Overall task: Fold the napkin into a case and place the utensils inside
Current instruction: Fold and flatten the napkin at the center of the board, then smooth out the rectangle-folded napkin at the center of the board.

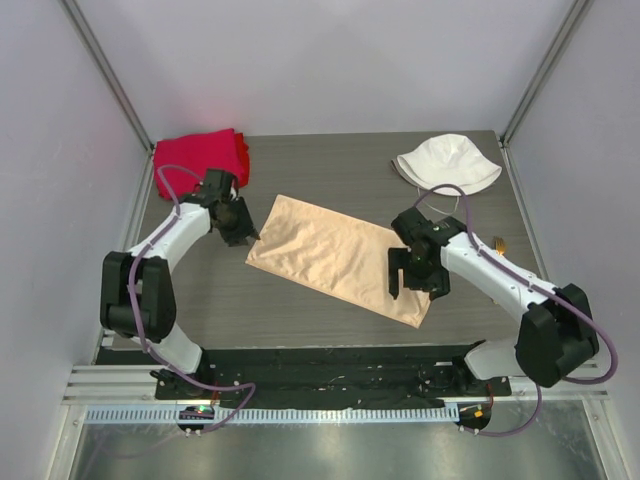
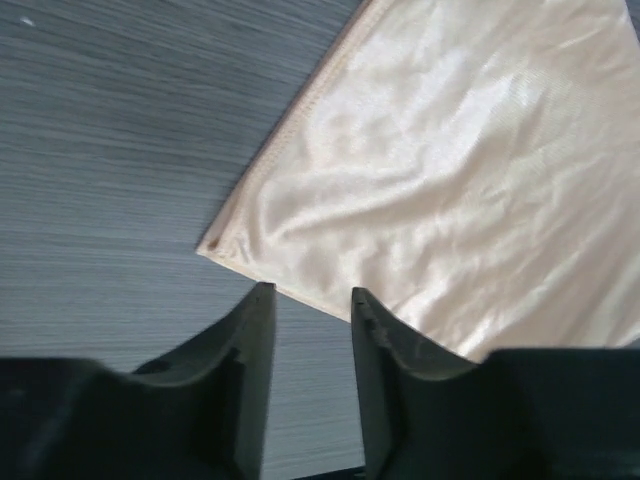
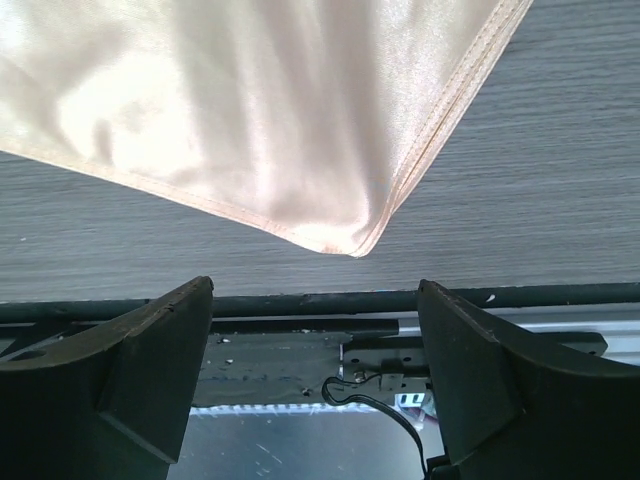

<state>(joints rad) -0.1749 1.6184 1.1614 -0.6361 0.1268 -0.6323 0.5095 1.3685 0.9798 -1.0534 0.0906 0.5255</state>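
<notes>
Dark wood-grain table (image 1: 300,310), pale walls on three sides w/ metal corner posts; both arm bases bolted at near edge. All places below given rel. to the napkin.

1. Napkin (image 1: 335,255) – shiny peach-tan satin, lying flat on the table about mid-surface as a long rectangle set on a diagonal, left end toward the far side, right end toward the near edge. Left wrist view: near-left corner of cloth (image 2: 450,170), stitched hem, soft wrinkles. Right wrist view: near-right corner (image 3: 270,100), two hemmed layers showing along one edge, so doubled over at least there.

2. Left gripper (image 1: 240,232) – at napkin's left short edge. Fingers parted w/ a moderate gap (image 2: 312,295), only bare table seen between them; cloth edge lies just beyond the tips, nothing pinched.

3. Right gripper (image 1: 405,275) – over napkin's right end, near the lower corner. Fingers spread wide (image 3: 315,290), nothing between; corner of cloth sits just ahead of the gap, not gripped.

4. Red cloth (image 1: 200,155) – thick, bunched, beyond napkin's left end at far-left table corner, well apart from it.

5. White bucket hat (image 1: 447,162) – beyond napkin's right end, far-right side, apart from it.

6. Utensils – a gold-coloured fork beyond napkin's right end, apart from it.
</notes>
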